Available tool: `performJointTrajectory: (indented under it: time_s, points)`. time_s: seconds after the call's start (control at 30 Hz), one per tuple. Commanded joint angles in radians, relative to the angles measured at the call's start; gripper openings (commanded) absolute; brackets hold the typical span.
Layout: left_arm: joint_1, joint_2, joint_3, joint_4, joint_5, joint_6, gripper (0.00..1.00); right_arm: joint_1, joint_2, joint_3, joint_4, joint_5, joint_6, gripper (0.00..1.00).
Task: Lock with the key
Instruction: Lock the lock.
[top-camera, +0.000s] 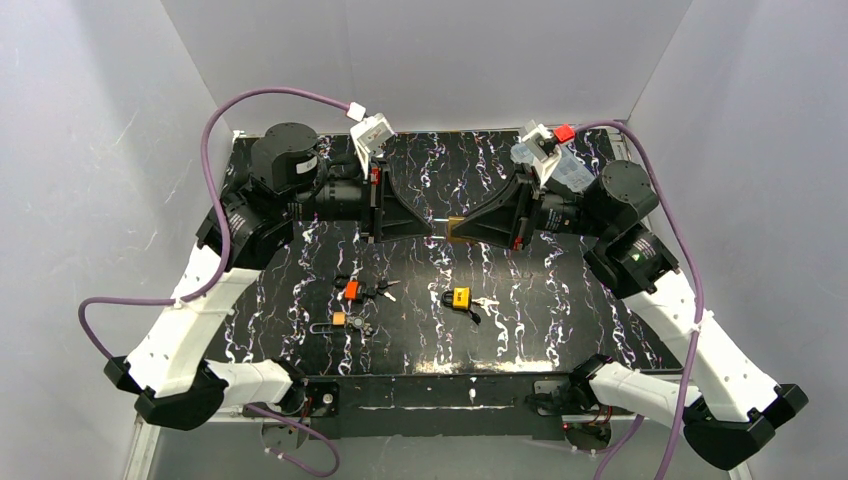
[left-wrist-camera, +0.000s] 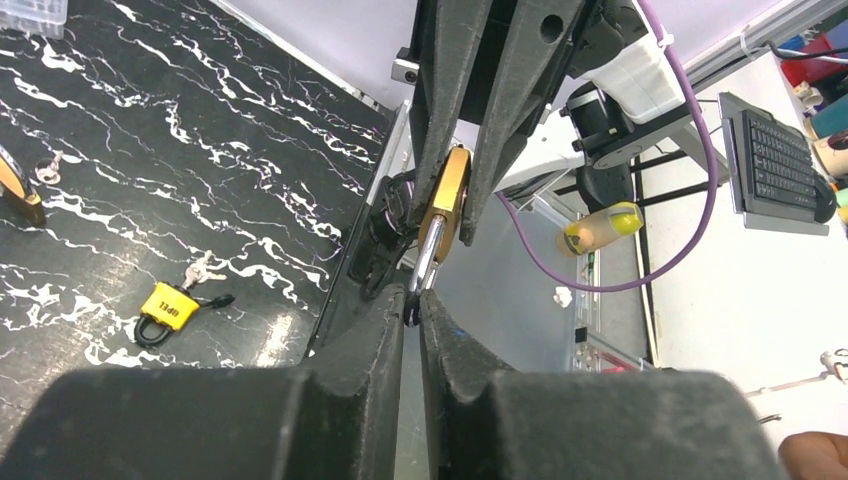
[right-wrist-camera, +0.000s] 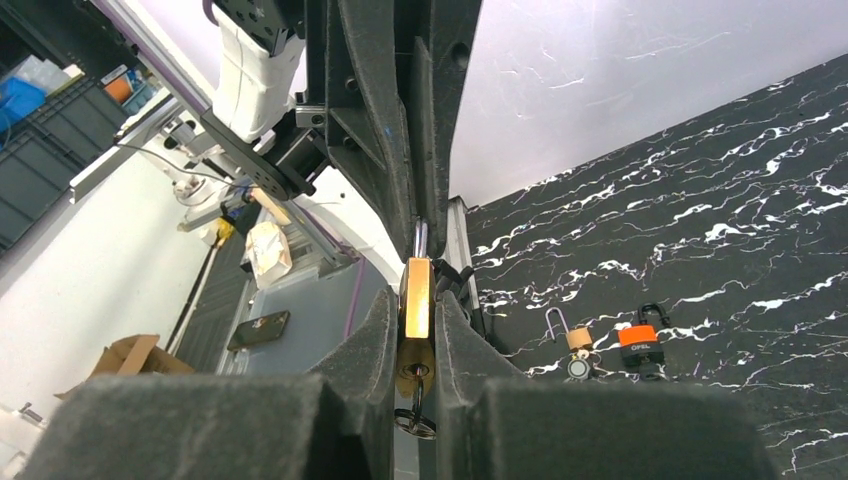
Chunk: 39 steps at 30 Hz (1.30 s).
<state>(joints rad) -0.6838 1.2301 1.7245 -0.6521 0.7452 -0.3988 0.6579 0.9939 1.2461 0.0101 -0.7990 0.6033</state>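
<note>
The right gripper (right-wrist-camera: 415, 330) squeezes the gold lock (right-wrist-camera: 415, 295) tight between its fingers. The left gripper (left-wrist-camera: 413, 300) pinches the lock's silver loop (left-wrist-camera: 428, 250). A key (right-wrist-camera: 413, 418) sticks out of the lock, farther back between the right fingers.

Soft, even light from above fills the scene, casting only faint shadows on the glossy black counter (top-camera: 560, 330), which shows pale sheen. In both wrist views the near jaws loom dark and blurred, while the brass padlock (right-wrist-camera: 416, 300) glints in sharp focus.
</note>
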Motion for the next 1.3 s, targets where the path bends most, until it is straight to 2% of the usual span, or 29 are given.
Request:
performJointTrajectory:
  time_s: [0.0,0.03,0.4,0.63,1.27]
  points:
    - [0.0,-0.023,-0.016,0.037,0.005,-0.01,0.03,0.006,-0.01,0.001,0.087,0.008,0.025,0.01]
    - [0.0,-0.021,-0.017,0.036,0.0,-0.008,0.0,0.006,-0.008,0.0,0.091,0.007,0.028,0.01]
    - [0.0,-0.007,-0.042,0.052,-0.04,-0.004,0.0,0.006,0.021,-0.049,0.209,0.003,0.207,0.01]
    - [-0.015,0.004,-0.048,0.065,-0.047,-0.011,0.0,0.006,0.044,-0.048,0.206,0.033,0.232,0.01]
    - [-0.083,0.05,-0.023,0.085,-0.088,-0.037,0.0,0.082,0.099,0.016,0.006,0.191,0.095,0.01]
